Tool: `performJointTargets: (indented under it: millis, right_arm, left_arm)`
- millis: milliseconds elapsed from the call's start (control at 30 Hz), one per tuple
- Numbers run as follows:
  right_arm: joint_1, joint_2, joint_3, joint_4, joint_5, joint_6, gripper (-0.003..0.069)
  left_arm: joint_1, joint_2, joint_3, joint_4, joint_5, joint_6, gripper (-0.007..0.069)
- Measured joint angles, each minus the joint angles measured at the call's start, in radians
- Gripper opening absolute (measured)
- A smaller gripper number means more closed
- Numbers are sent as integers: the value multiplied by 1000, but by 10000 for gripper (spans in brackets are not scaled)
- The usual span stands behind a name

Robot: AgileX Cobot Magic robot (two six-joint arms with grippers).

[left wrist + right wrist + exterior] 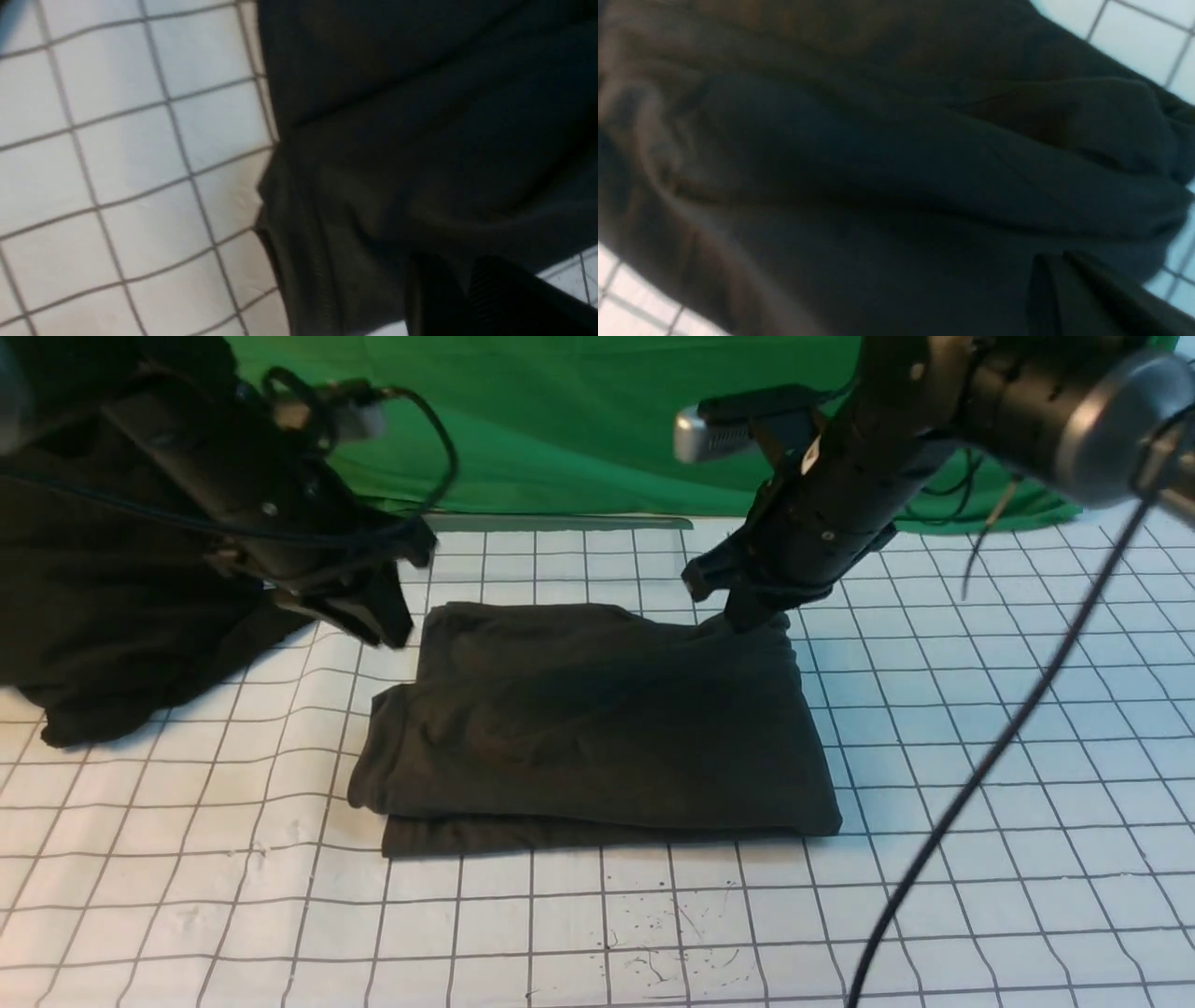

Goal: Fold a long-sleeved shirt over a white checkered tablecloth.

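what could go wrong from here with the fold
The right gripper looks shut above the long-sleeved shirt; brushing against it could drag the top layer open. The left gripper hangs between the shirt's far left corner and the black heap of cloth, so it might snag either one.

The table is hidden under the white checkered tablecloth (980, 784), which lies mostly flat, with some wrinkles toward 7 o'clock. At its centre lies the long-sleeved shirt (597, 709), folded into a layered rectangle. At 9 o'clock a black heap of cloth (103, 616) rests its lower edge on the grid. Black specks (672, 933) mark the cloth at 6 o'clock. A green fabric sheet (579, 420) meets the 12 o'clock edge.
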Motion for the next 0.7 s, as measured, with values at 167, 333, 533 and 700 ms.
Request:
performJointTargets:
  millis: [167, 333, 533, 700]
  right_arm:
    - [-42, 59, -26, 3, -35, -4, 105]
    - [-95, 79, -33, 3, -89, -4, 292]
    - [-118, 117, -33, 50, -108, -42, 351]
    - [-117, 122, -33, 135, -151, -119, 353]
  left_arm:
    - [-108, 2, 177, 0, -80, 9, 1]
    - [-148, 2, 292, 2, -220, 9, 0]
    - [-151, 4, 371, 29, -343, -12, 0]
    - [-151, 20, 374, 49, -362, -25, 0]
